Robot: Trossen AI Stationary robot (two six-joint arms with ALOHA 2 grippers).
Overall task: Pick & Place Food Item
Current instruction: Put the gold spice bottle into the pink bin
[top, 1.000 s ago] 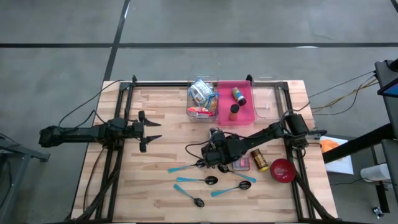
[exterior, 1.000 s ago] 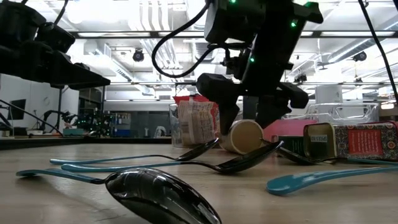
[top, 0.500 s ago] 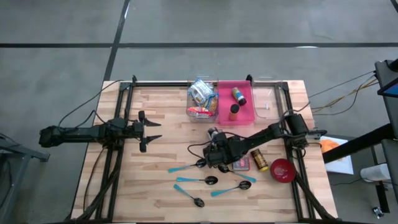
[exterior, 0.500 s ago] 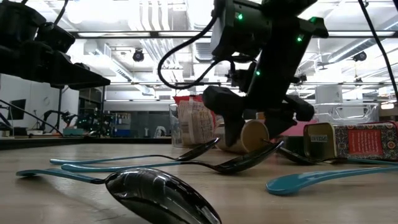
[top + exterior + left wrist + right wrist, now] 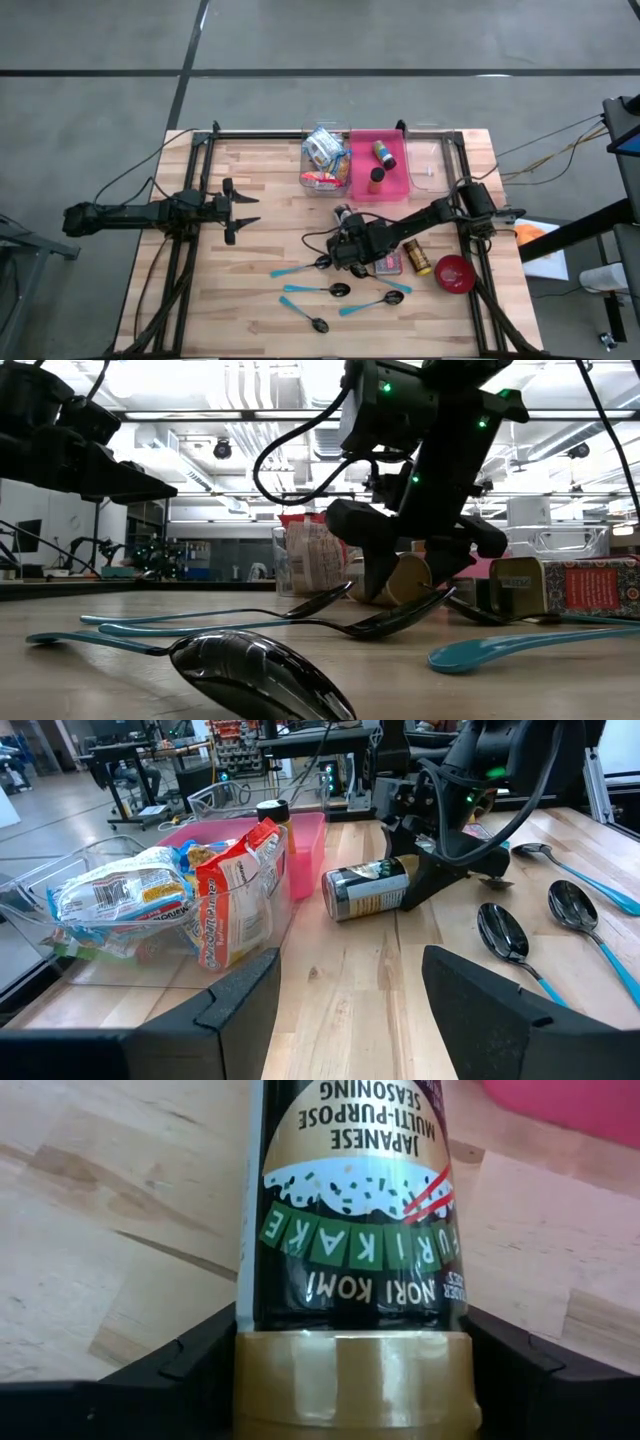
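Note:
A seasoning jar (image 5: pixel 350 1210) with a dark label and a gold lid lies on its side on the wooden table (image 5: pixel 260 180), in the middle right. The left wrist view also shows the jar (image 5: pixel 365 892). My right gripper (image 5: pixel 345 238) slants down over its lid end, shut on it, and the low view shows the right gripper (image 5: pixel 405 575) with the jar's round end (image 5: pixel 408 580) between the fingers. My left gripper (image 5: pixel 238 210) waits open at the table's left, and its own view shows the left gripper (image 5: pixel 350 1010) with nothing in it. My right gripper pinches the jar's gold lid (image 5: pixel 350 1370) between its two fingers, one on each side of the lid. The fingers (image 5: pixel 190 1365) slant down from the table's right and lie along the jar. The jar rests on its side on the table.
A clear bin of snack bags (image 5: pixel 325 160), a pink bin (image 5: pixel 392 180) holding bottles and an empty clear bin (image 5: pixel 428 165) stand at the far edge. A red tin (image 5: pixel 388 264), a brown bottle (image 5: pixel 417 257), a red bowl (image 5: pixel 455 273) and several spoons (image 5: pixel 320 292) lie near the jar.
My right gripper's fingers have drawn together onto the jar's lid end. The jar still lies on the table.

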